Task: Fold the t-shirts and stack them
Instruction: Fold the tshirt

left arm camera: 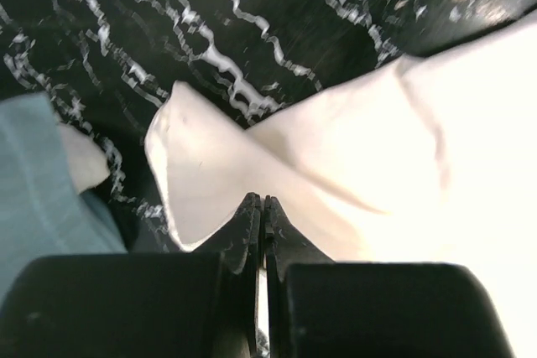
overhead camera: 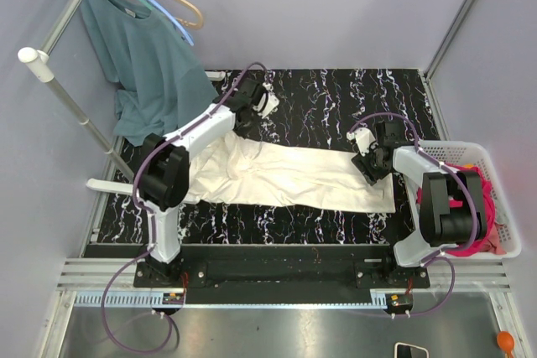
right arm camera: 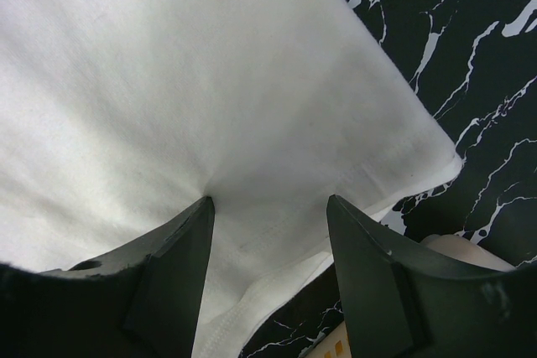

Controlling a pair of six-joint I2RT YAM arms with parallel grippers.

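T-shirts, near to far: pink tee (overhead camera: 474,207) sits bunched in a white basket (overhead camera: 470,150) at the near R corner of the table (overhead camera: 336,98), beside the R arm's base and apart from the cream tee (overhead camera: 285,175). Cream tee is laid out as a long band across the near-middle of the black marbled top. Its L end is rumpled under the L arm; its R end is smooth, w/ the hem corner close to the basket. R gripper (overhead camera: 369,170) is down on that R end. In its wrist view the jaws stand wide apart w/ nothing clamped. Both fingertips (right arm camera: 189,241) rest on the cloth just in from the stitched hem, w/ a small pucker at one tip. Cream cloth fills the gap btwn them and bare table shows off to the R. L gripper (overhead camera: 245,121) is farther back, at the tee's far L corner. Its wrist view shows the fingers (left arm camera: 245,228) clenched tight, tips together. A fold of cream cloth is nipped at the tips and drawn up into a ridge peaking to the L; the rest spreads away R. Beyond that, a teal shirt (overhead camera: 143,64) hangs off hangers (overhead camera: 172,2) on a rack (overhead camera: 33,58) at far L, its lower part drooping near the table's far L corner, just beside the L gripper.
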